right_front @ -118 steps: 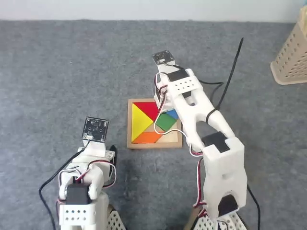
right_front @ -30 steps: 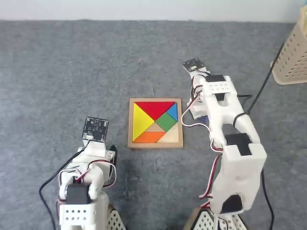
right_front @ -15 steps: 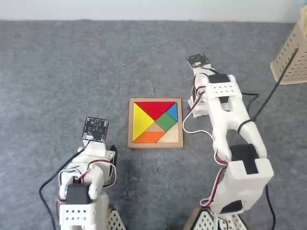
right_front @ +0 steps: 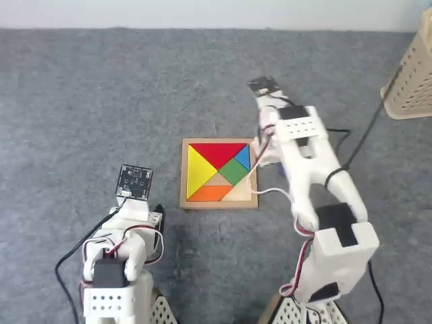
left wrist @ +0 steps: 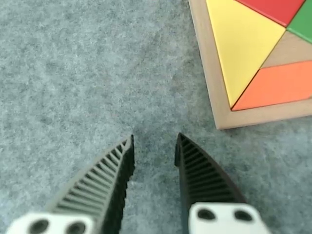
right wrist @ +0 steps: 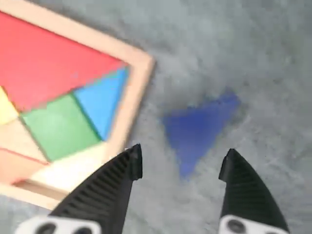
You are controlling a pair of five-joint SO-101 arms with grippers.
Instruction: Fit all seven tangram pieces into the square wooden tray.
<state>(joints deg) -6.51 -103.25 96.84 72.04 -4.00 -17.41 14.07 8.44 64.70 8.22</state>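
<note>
— Status on the right arm (right_front: pixel 304 148)?

— Four seconds ago I had it over the square wooden tray (right_front: pixel 183 175). It then swung out to the side, and in the last half second I've brought it back a touch toward the tray's right rim. The right gripper (right wrist: pixel 184 155) now sits above the dark blue triangle piece (right wrist: pixel 200 129), jaws spread wide to either side of it and gripping nothing.

— Where does that leave the puzzle?

— The large red triangle (right_front: pixel 219 152), yellow triangle (right_front: pixel 198 169), green square (right_front: pixel 233 171), light blue triangle (right_front: pixel 244 158) and orange parallelogram (right_front: pixel 209 194) are seated. Two pockets of bare wood remain: a small one in the middle (right_front: pixel 217 179) and one at the lower right corner (right_front: pixel 241 192). I'd judge the dark blue triangle piece is the next pick.

— Room to work?

— It lies flat on the grey carpet (right_front: pixel 101 101), just beside the rim but apart from it. That raised lip is the edge I'd watch on the tray-side finger; the other side is open carpet. The left gripper (left wrist: pixel 155 138) hangs over carpet near the tray's near-left corner, jaws partly spread and empty (well apart from the right arm). The beige perforated basket (right_front: pixel 412 74) stands well off too.
</note>
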